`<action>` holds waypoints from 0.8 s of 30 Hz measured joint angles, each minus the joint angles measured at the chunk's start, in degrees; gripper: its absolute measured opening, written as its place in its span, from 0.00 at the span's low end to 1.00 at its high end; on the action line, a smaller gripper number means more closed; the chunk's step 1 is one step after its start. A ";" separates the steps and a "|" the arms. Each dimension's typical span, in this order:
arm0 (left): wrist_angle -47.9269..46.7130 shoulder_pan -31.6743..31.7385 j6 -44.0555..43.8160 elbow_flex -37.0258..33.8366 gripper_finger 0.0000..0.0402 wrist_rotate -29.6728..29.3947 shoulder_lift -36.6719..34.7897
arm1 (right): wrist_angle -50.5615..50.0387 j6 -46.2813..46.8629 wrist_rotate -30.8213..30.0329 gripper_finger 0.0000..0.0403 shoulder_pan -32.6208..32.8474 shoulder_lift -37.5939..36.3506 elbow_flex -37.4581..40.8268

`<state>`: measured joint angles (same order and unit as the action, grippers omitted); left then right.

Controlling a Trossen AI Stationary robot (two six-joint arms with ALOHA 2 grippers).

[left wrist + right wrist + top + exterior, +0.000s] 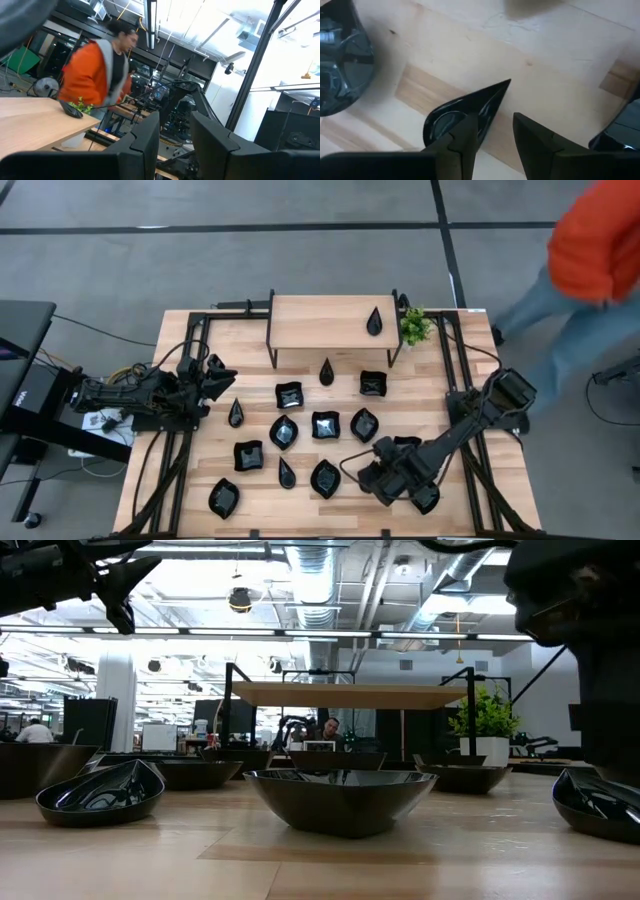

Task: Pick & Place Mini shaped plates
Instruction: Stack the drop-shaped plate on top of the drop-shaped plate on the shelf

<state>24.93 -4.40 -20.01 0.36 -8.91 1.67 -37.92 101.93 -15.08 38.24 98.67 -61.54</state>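
Mini shaped plates, glossy black, lie scattered over the wooden bench: rounded squares, leaf ovals and narrow teardrops, mostly mid-bench. One teardrop plate sits on the raised wooden shelf at the far side, beside the small green plant.

Right gripper is low over the near right of the bench. The right wrist view alone shows its fingers straddling the rim of a pointed teardrop plate, one finger over the dish, the other outside it; jaws spread, gap visible. Whether they pinch the rim, can't tell. A larger dish lies close by in that view.

Left gripper hangs raised at the left edge of the bench, fingers apart, nothing between them; the left wrist view looks out into the room and catches a person in an orange jacket. The high view shows that person beyond the far right corner.

Low view shows plates at rim height, shelf and plant behind.
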 joint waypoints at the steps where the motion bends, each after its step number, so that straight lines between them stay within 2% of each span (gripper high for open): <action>1: 0.02 0.00 0.00 0.00 0.28 -0.02 0.00 | -0.13 0.01 -0.01 0.30 0.02 0.00 0.00; 19: 1.16 0.00 0.00 0.00 0.28 0.00 0.00 | 2.35 1.66 -1.76 0.28 1.11 0.00 1.66; 24: 1.40 -0.01 0.01 -0.01 0.28 -0.01 0.00 | 7.55 2.27 -1.82 0.28 1.11 0.00 4.47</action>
<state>26.33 -4.42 -20.00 0.35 -8.91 1.67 -30.37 104.20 -16.91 39.35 98.67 -57.07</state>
